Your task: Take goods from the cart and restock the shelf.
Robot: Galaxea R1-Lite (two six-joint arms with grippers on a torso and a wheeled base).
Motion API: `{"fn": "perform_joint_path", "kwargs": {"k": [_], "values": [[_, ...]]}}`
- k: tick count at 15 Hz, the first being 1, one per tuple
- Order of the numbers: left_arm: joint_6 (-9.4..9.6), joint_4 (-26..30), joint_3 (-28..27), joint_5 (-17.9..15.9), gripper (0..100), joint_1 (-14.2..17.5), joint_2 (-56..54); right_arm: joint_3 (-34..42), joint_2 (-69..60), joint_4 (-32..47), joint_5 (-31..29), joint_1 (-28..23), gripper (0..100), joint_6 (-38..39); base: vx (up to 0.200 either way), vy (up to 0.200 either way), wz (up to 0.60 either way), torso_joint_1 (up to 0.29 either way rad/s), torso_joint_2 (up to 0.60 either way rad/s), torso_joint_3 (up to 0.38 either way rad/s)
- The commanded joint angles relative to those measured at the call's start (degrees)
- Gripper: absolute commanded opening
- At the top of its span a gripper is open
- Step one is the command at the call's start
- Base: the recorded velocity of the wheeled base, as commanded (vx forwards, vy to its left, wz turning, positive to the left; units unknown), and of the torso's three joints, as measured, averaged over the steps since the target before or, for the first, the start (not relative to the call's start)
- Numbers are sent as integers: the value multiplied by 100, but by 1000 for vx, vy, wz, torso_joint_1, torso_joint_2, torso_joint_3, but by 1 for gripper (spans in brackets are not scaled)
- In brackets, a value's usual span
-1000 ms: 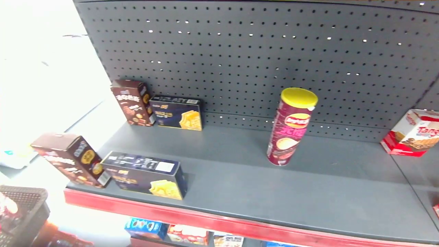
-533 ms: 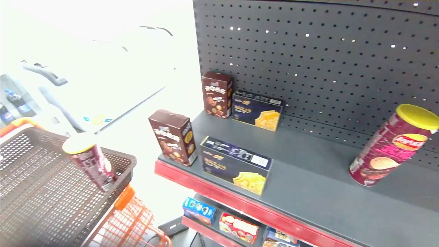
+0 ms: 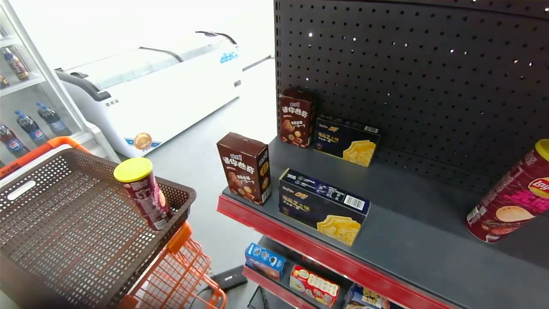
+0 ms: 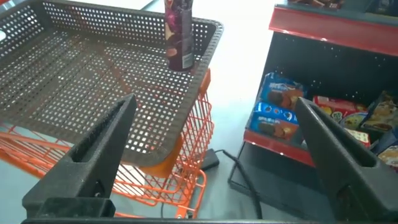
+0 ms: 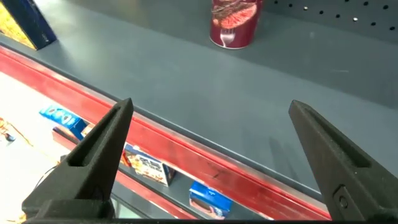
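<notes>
**Left claw** (image 4: 212, 102): the fingers are spread wide with nothing between them. It hangs short of the cart (image 4: 186, 168) and touches nothing. Ahead of it lies the brown mesh basket (image 4: 74, 81). At the basket's far corner, on the shelf side, a tall can (image 4: 179, 34) with a yellow lid stands upright close to the wall. No other goods can be made out in the basket.

Judgement: this can is the next stock to fetch. Its corner position keeps it within reach from the shelf side, and the wide opening suits its round body.

**Right claw** (image 5: 210, 104): the fingers are also spread wide and empty. It hangs in front of the red edge (image 5: 186, 140) of the shelf (image 5: 186, 74). Well ahead of it, deep on the grey deck, a second can (image 5: 235, 22) of the same kind stands upright.

Judgement: that one is already stocked. The bare deck between this claw and it is the likely spot for the next, keeping like with like.

**Farther toward the left claw's side:** a dark blue box (image 3: 324, 206) and a brown box (image 3: 244, 167) sit at the shelf's front edge. A matching pair (image 3: 326, 128) sits behind them against the pegboard (image 3: 407, 77). All the printed faces point toward the aisle, so the boxes read as displayed stock.

**Risk:** the tall, narrow can in the basket would tip easily. A grip at mid-body is advisable.
</notes>
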Motion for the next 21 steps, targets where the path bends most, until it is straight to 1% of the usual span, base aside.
{"fn": "perform_joint_path", "kwargs": {"k": [1, 2, 3, 5, 6, 7, 9, 10, 12, 13, 14, 15, 16, 17, 18, 19, 21], "values": [[2, -1, 0, 1, 100, 5, -2, 0, -3, -1, 1, 4, 100, -1, 0, 0, 0, 0, 0, 0], [2, -28, -26, 27, 100, 5, 6, 0, -3, -1, 1, 4, 100, -1, 0, 0, 0, 0, 0, 0], [2, 25, -413, 18, 100, 5, 50, 0, -3, -1, 1, 4, 100, -1, 0, 0, 0, 0, 0, 0], [2, 420, -1222, 185, 100, 40, 859, 0, 6, -1, 1, 4, 100, -1, 0, 0, 0, 0, 0, 0], [2, 561, -1494, 229, 100, -13, 1219, 0, 6, -1, 1, 4, 100, -1, 0, 0, 0, 0, 0, 0], [2, 552, -1644, 247, 100, -57, 2072, 0, 6, -1, 1, 4, 100, -1, 0, 0, 0, 0, 0, 0], [11, 262, -1723, 256, 100, -57, 3039, 0, 6, -1, 1, 4, 100, -1, 0, 0, 0, 0, 0, 0], [20, -362, -1696, 273, 100, -31, 3900, 0, -3, -1, 1, 4, 100, -1, 0, 0, 0, 0, 0, 0], [-42, -1390, -1705, 704, 100, -505, 5113, 0, 6, -1, 1, 4, 100, -1, 0, 0, 0, 0, 0, 0], [-68, -1891, -1731, 748, 100, -488, 5728, 0, -3, -1, 1, 4, 100, -1, 0, 0, 0, 0, 0, 0], [-24, -2427, -1714, 748, 100, -365, 6273, 0, 6, -1, 1, 4, 100, -1, 0, 0, 0, 0, 0, 0], [-15, -2779, -1731, 748, 100, -294, 6554, 0, 6, -1, 1, 4, 100, -1, 0, 0, 0, 0, 0, 0], [55, -3667, -1749, 757, 100, -215, 7240, 0, 6, -1, 1, 4, 100, -1, 0, 0, 0, 0, 0, 0], [143, -3965, -1749, 757, 100, -206, 7609, 0, -3, -1, 1, 4, 100, -1, 0, 0, 0, 0, 0, 0], [152, -4203, -1731, 766, 100, -206, 7952, 0, -3, -1, 1, 4, 100, -1, 0, 0, 0, 0, 0, 0], [195, -4625, -1670, 801, 100, -233, 8233, 0, 6, -1, 1, 4, 100, -1, 0, 0, 0, 0, 0, 0], [433, -4862, -1644, 1064, 100, -259, 8743, 0, 6, -1, 1, 4, 100, -1, 0, 0, 0, 0, 0, 0]]}}
